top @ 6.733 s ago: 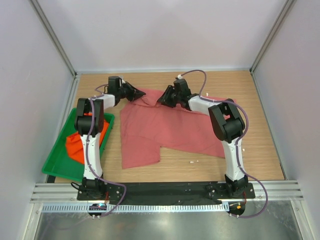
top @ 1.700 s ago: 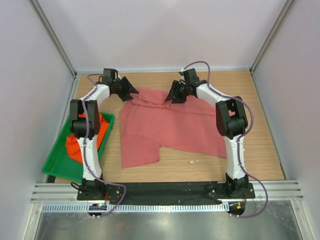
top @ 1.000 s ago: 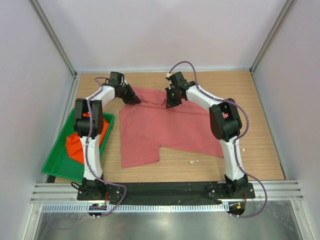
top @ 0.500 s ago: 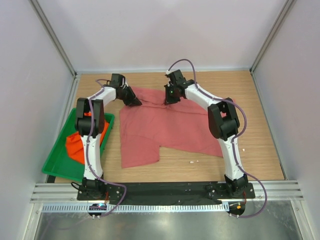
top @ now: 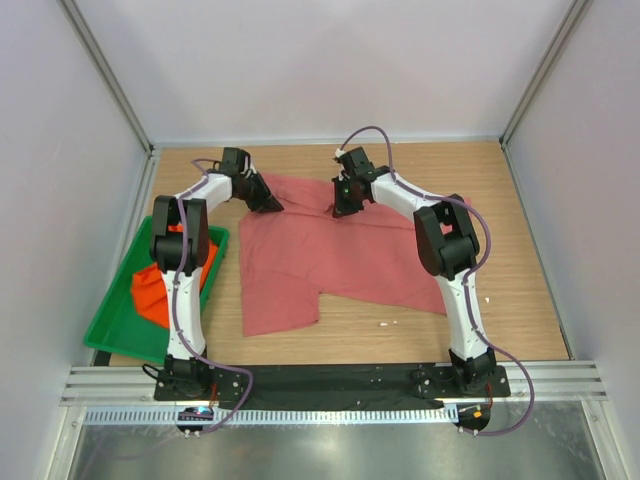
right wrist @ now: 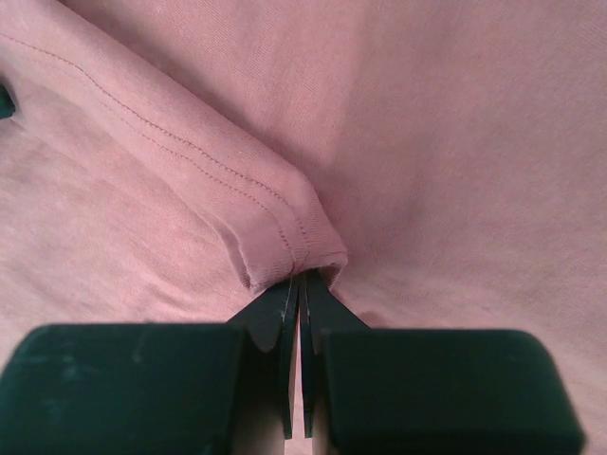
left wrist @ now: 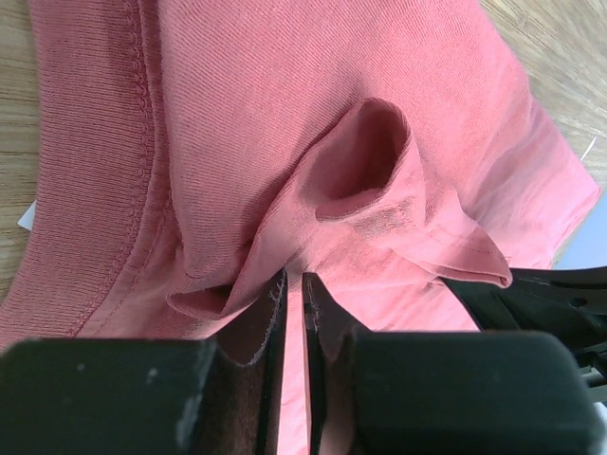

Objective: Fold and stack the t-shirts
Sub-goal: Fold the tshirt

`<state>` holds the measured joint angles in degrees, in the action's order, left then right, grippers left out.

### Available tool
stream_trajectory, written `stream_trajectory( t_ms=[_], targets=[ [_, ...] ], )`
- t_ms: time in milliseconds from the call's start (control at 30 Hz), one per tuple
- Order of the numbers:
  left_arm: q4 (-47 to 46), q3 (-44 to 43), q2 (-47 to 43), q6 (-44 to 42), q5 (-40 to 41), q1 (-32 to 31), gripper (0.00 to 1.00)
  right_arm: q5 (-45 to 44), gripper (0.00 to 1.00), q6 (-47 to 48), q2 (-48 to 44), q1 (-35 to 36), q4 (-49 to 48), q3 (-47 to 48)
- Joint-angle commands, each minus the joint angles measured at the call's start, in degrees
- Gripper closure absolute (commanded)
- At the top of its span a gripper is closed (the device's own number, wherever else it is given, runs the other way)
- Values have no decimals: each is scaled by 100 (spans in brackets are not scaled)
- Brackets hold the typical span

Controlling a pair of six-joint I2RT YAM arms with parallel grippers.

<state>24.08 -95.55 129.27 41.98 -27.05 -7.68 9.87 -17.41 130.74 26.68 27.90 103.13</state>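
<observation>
- The pink t-shirt [top: 330,260] lies spread over the middle of the table [top: 510,200] in the overhead frame. It is mostly flat, with one lobe hanging toward the lower left, and it is not yet folded.
- The orange t-shirt [top: 148,292] sits crumpled in the green tray [top: 105,338] at the left edge. By the look of it, it waits its turn while you work the pink one.
- Your left gripper [left wrist: 294,284] is clenched on a pinch of pink cloth beside the ribbed neckband [left wrist: 95,190], and the fabric puckers into a raised loop above the jaws.
- Your right gripper [right wrist: 302,284] is clamped on a folded, double-stitched hem [right wrist: 275,227]. Only a sliver of gap shows between the jaws.
- Both grips sit along a hemmed edge inside the shirt's outline in the overhead frame, well apart from each other — likely so you can lift that edge evenly and bring it over in one fold.
- Hard to make out:
  - You cannot tell whether the right gripper's hem belongs to a sleeve or to the body.
  - Neither wrist view shows how many layers each jaw holds.
  - In the overhead view the grippers cover the very cloth they hold.
  - The left arm crosses part of the orange shirt, so its full shape is hidden.
</observation>
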Motion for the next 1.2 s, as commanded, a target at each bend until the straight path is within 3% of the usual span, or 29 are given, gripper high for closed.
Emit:
stream_trajectory(
  t_ms=[0, 333, 567, 767, 867, 1000, 1067, 1167],
  targets=[
    [80, -175, 45, -14, -11, 48, 89, 50, 93, -244, -285, 4, -21, 198],
    [115, -228, 72, -5, -29, 48, 89, 138, 93, -763, 66, 4, -223, 647],
    [212, -254, 142, -40, 15, 48, 89, -397, 91, -1404, 48, -154, -672, 243],
    [247, -333, 98, -49, -28, 48, 89, -670, 90, -1379, 154, -321, -506, 444],
    [116, -324, -33, 47, -125, 48, 83, -732, 87, -1388, 92, -382, -400, 453],
    [-411, -333, -209, 223, -405, 48, 60, -565, 81, -1099, -65, -382, -382, 305],
    [-658, -499, -87, 390, -538, 48, 53, -591, 78, -1037, -267, -391, -478, 94],
    [-641, -719, 115, 522, -670, 48, 56, -513, 76, -931, -461, -374, -523, 23]
  ],
)
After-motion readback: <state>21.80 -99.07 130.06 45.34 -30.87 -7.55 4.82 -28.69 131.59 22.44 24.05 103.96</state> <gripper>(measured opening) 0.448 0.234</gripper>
